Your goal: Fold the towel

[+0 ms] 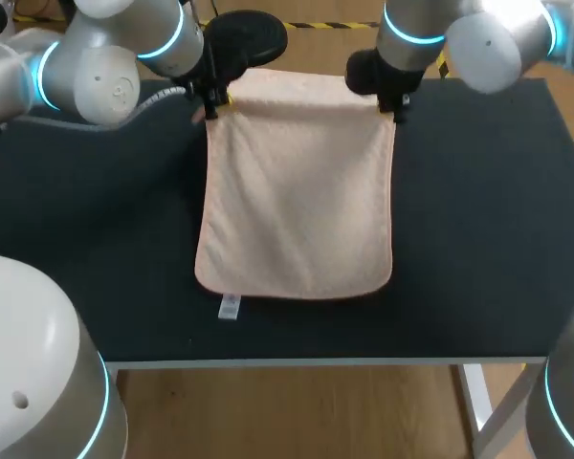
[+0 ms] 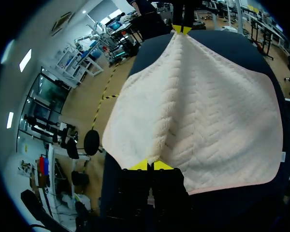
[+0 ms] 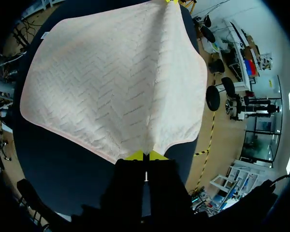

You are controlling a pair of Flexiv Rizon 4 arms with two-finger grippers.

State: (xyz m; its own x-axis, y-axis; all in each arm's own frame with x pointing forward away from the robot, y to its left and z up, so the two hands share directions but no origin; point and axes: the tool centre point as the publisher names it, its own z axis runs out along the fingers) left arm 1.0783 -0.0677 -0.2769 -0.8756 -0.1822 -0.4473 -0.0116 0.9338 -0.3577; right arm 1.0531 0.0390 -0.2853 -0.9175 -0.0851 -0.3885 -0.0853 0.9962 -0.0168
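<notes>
A pale peach towel (image 1: 297,191) is held up between my grippers over the black table (image 1: 488,239), with a small white label (image 1: 229,307) at its near left corner. My left gripper (image 1: 215,99) is shut on the towel's left edge, short of the far corner, and holds it well above the table. On the right edge my right gripper (image 1: 398,103) is shut on the cloth in the same way. In the left wrist view the towel (image 2: 198,111) runs out ahead of the left gripper (image 2: 151,166), whose yellow tips pinch the side edge. The right wrist view has the towel (image 3: 116,82) pinched in the right gripper (image 3: 146,155).
Bare black tabletop lies to the left (image 1: 86,220) and right of the towel. The table's front edge (image 1: 325,362) runs just beyond the towel's near hem.
</notes>
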